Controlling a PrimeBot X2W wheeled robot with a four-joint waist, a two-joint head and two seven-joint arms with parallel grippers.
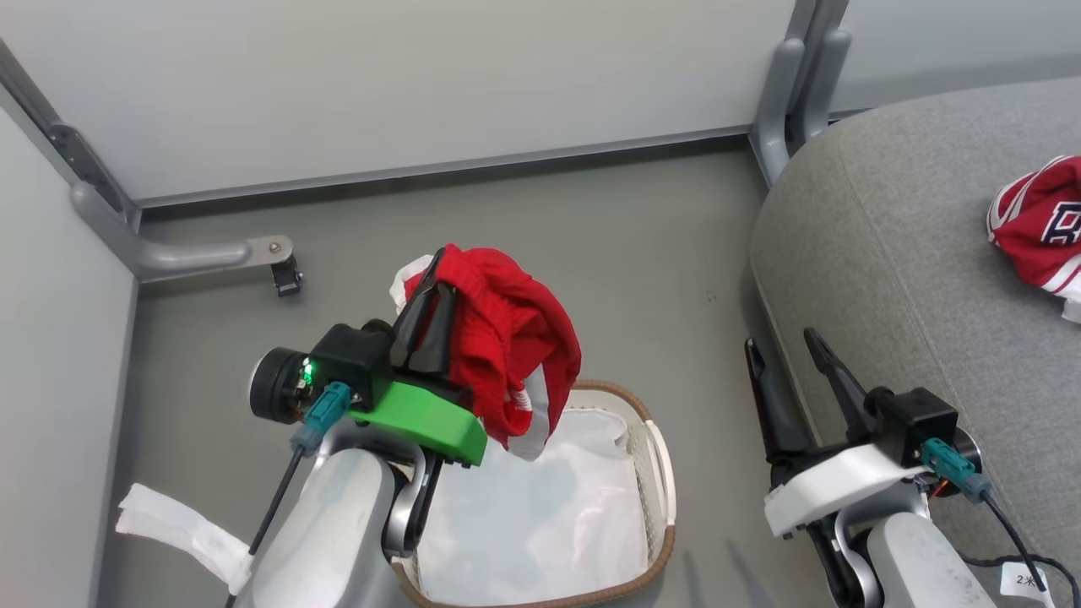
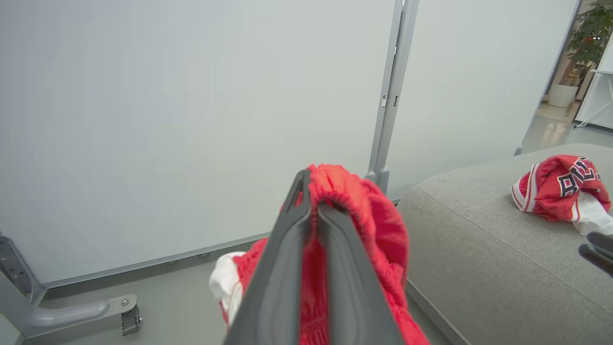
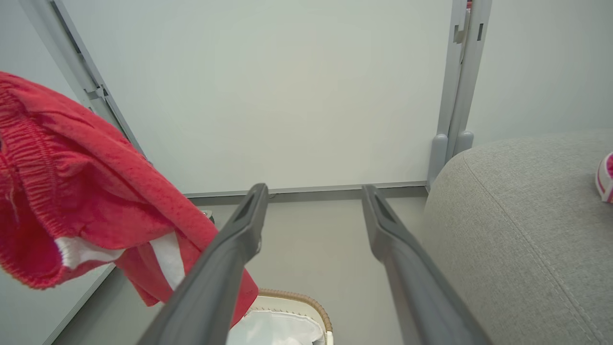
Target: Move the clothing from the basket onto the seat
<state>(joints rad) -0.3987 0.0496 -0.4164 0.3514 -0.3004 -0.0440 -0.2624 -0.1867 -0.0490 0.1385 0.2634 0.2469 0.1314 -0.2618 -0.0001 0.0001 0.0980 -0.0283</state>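
Left claw [image 1: 432, 291] clenched on red shorts [image 1: 507, 346] (elastic waistband pinched), hanging above the basket [image 1: 667, 507]. Right claw [image 1: 781, 342] released, empty, beside the seat [image 1: 887, 253]. Lettered jersey [image 1: 1039, 224] lies on seat, well apart.

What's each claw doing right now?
Left gripper: closed on the red shorts, held above the basket.
Right gripper: open, holding nothing.

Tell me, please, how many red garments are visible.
2: a white-striped piece pinched in the left claw above the basket, a jersey lying on the seat. The basket may hide more.
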